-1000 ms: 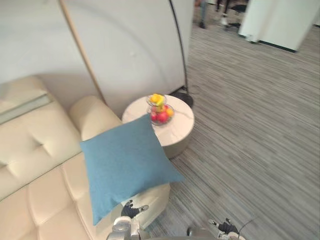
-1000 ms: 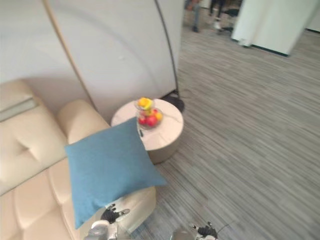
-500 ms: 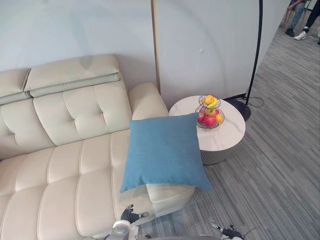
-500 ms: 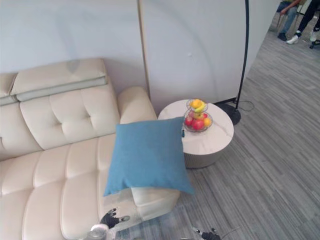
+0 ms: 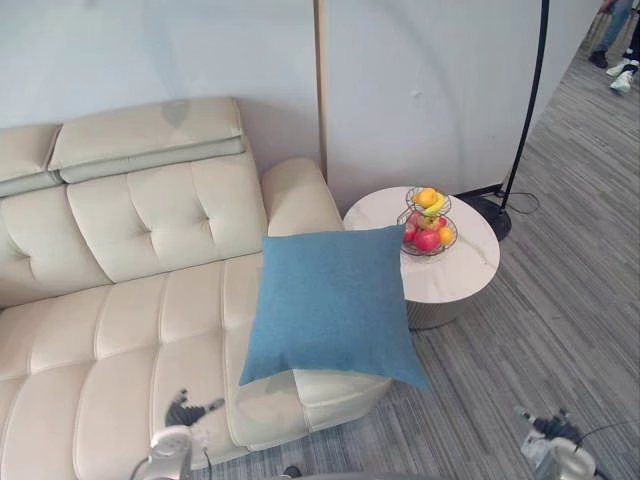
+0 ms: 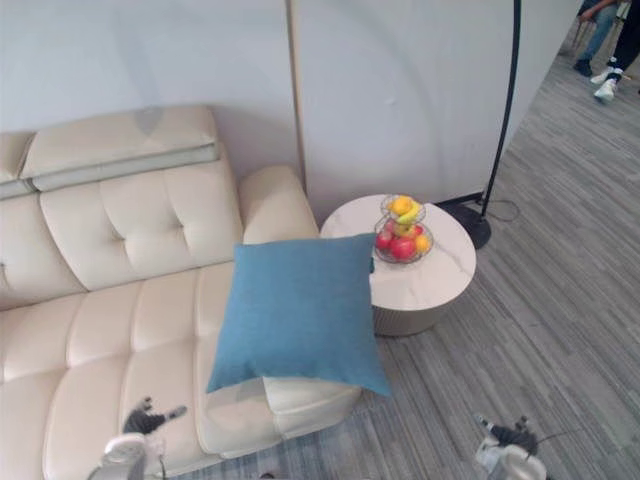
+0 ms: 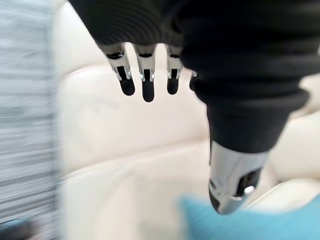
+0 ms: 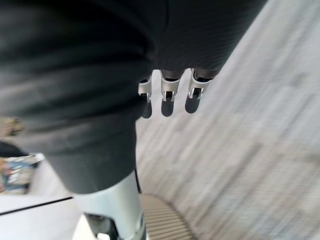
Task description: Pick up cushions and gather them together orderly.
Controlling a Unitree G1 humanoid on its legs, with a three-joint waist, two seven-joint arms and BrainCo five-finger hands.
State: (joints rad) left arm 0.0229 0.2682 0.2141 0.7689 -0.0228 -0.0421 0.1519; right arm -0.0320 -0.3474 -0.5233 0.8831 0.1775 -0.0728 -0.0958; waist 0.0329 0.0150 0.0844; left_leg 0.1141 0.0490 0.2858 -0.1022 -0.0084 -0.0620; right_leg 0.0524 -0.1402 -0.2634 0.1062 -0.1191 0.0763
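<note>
A blue square cushion [image 5: 335, 305] lies on the right end of the cream sofa [image 5: 130, 310], its lower right corner sticking out past the arm's outer side. My left hand [image 5: 185, 412] hovers low in front of the seat, left of the cushion, open and holding nothing. The left wrist view has its straight fingers [image 7: 144, 82] over the cream seat, with a blue cushion corner [image 7: 250, 222] past the thumb. My right hand [image 5: 545, 430] is out over the floor to the cushion's right, open and empty, its fingers [image 8: 170, 95] straight above grey flooring.
A round white side table [image 5: 455, 275] stands right of the sofa arm, carrying a tiered wire basket of fruit [image 5: 428, 222]. A black floor lamp pole [image 5: 525, 110] rises behind it from a base on the striped grey floor [image 5: 560, 340]. A person's feet [image 5: 622, 70] show far right.
The camera swung left from the floor onto the sofa. In the last half second both hands spread apart: the left one leftward, the right one rightward. The cushion stayed put.
</note>
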